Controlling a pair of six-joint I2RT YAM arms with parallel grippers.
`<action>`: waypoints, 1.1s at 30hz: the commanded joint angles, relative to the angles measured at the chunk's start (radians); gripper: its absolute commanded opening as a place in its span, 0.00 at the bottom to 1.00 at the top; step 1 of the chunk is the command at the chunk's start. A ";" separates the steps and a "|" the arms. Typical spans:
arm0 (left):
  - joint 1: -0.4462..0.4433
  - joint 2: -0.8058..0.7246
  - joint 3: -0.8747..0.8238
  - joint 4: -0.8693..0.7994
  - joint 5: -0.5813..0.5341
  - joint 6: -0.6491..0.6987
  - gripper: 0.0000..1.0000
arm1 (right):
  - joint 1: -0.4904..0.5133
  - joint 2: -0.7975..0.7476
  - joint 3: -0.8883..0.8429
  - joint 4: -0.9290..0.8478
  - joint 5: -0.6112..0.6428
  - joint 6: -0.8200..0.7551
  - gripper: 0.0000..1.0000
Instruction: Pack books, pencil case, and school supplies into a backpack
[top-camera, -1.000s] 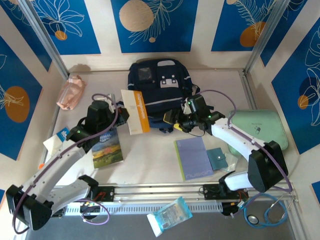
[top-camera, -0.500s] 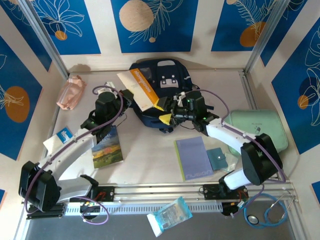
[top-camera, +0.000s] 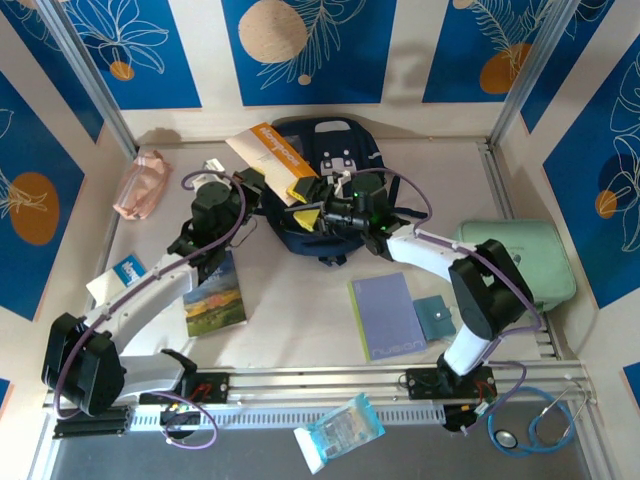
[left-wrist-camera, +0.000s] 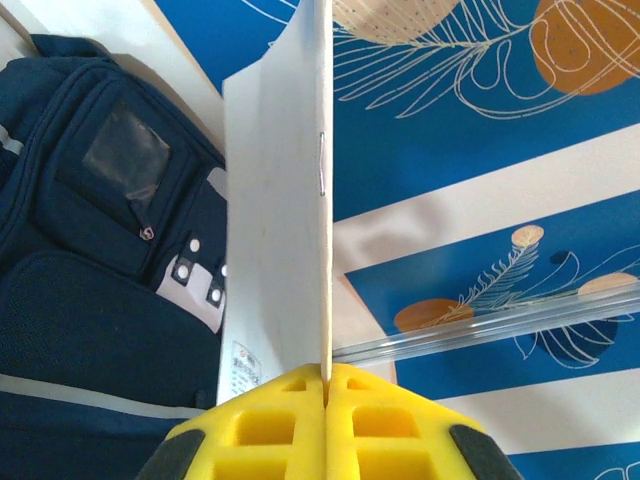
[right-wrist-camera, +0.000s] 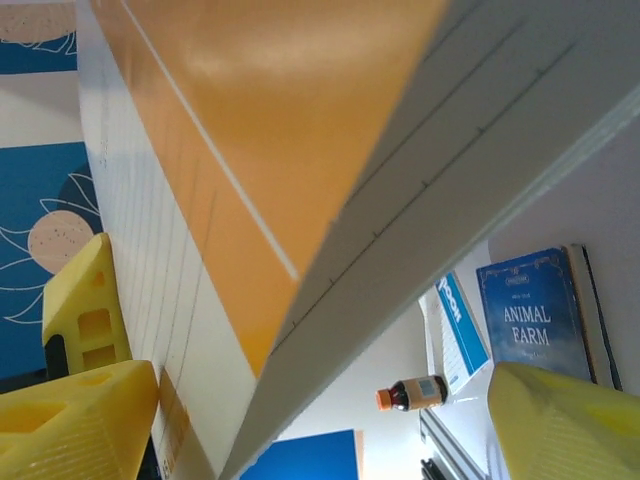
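2 white-black arms; purple cables; yellow fingers

Three books, one backpack, one pencil case

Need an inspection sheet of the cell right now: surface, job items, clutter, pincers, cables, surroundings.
Surface: pale table, items scattered, no spill seen.
Job's things: backpack at the far side; white-orange book lifted at its left; green book, lavender notebook, teal pad, pink pouch and orange-capped tube lie outside it.
Clutter: mint case, wrapped packet, stethoscope.
Pincers: left pincer shut on the white-orange book's edge; right pincer open, fingers either side of that book.
Cables: purple cable runs along each arm; no snag seen.
Surroundings: blue leaf-patterned panels on the walls.
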 joint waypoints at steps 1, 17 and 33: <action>-0.007 -0.014 -0.018 0.056 -0.017 -0.022 0.00 | 0.001 0.020 0.037 0.054 0.048 0.020 0.82; -0.005 -0.038 -0.029 -0.042 -0.024 -0.052 0.00 | -0.046 0.006 0.010 0.157 0.130 -0.011 0.43; 0.013 0.080 0.129 -0.346 0.165 0.356 0.49 | -0.098 -0.100 -0.022 -0.169 0.200 -0.192 0.00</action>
